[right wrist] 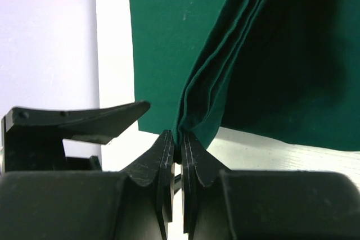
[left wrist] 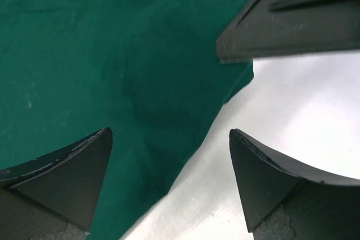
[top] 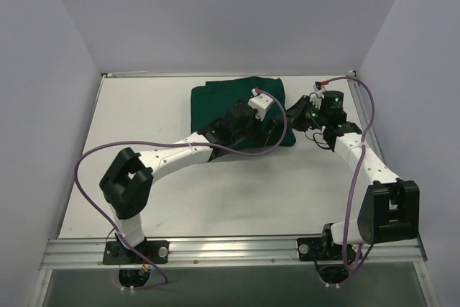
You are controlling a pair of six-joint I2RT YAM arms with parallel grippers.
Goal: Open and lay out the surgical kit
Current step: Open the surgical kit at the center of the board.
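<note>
- The green cloth [top: 223,102] lies folded in a thick bundle at the back middle of the white table [top: 144,120]. Nothing of what it wraps shows.
- The right hand [top: 300,114] sits at the bundle's right-hand edge. In its own wrist view the right hand [right wrist: 177,144] is closed, with its two fingers pinching a layered fold of the green cloth [right wrist: 169,26] just above the table [right wrist: 270,150].
- The left hand [top: 275,129] reaches across the bundle from the left, ending near the same corner.
- Seen from its wrist, the left hand [left wrist: 169,155] is wide open and grips nothing. One finger is over the green cloth [left wrist: 84,54], the other over bare table [left wrist: 304,105].
- The two hands are close together: each wrist view catches a finger of the other.
</note>
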